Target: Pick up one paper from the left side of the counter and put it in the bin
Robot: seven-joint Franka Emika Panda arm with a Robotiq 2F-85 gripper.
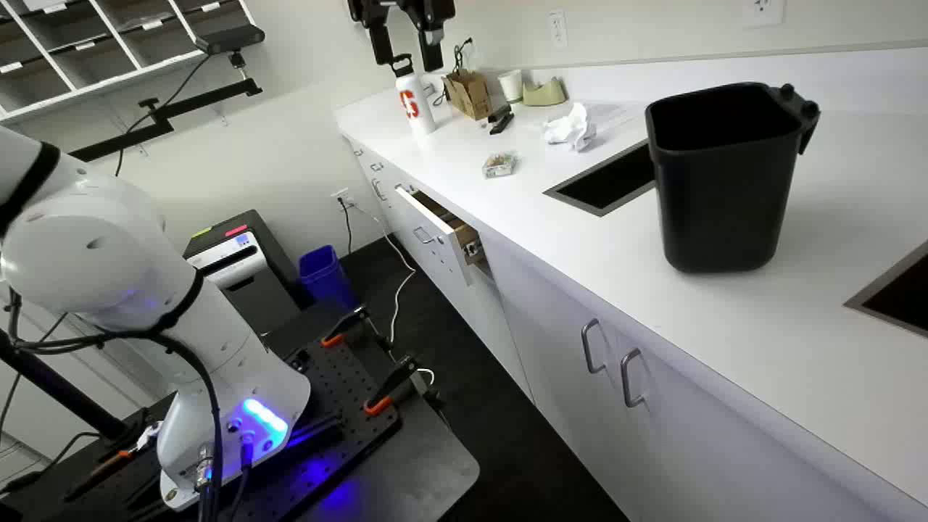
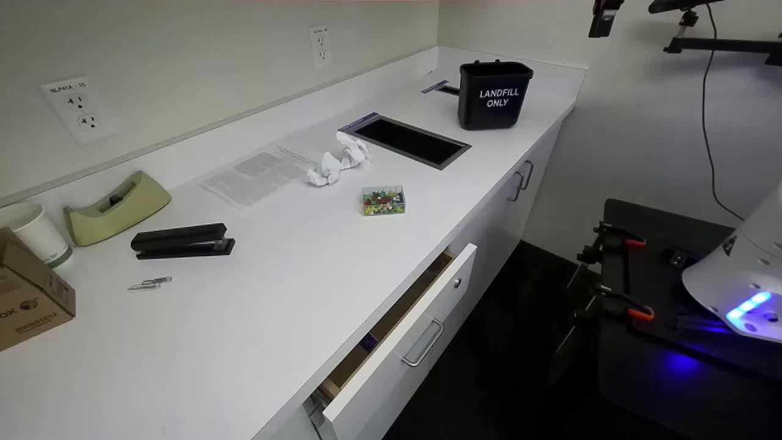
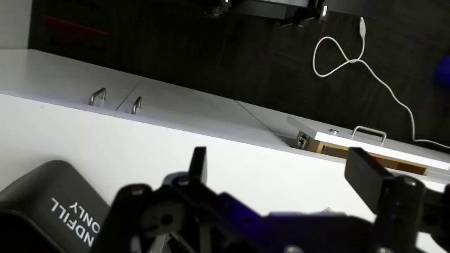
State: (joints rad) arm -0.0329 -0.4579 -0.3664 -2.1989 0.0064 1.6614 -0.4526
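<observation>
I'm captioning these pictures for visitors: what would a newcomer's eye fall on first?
Most likely the black LANDFILL ONLY bin, standing upright on the white countertop. Next might come the two crumpled white paper wads, lying near a dark rectangular cut-out, and the open drawer jutting out below the countertop. The bright blue light on the robot's base would probably catch the eye too.
</observation>
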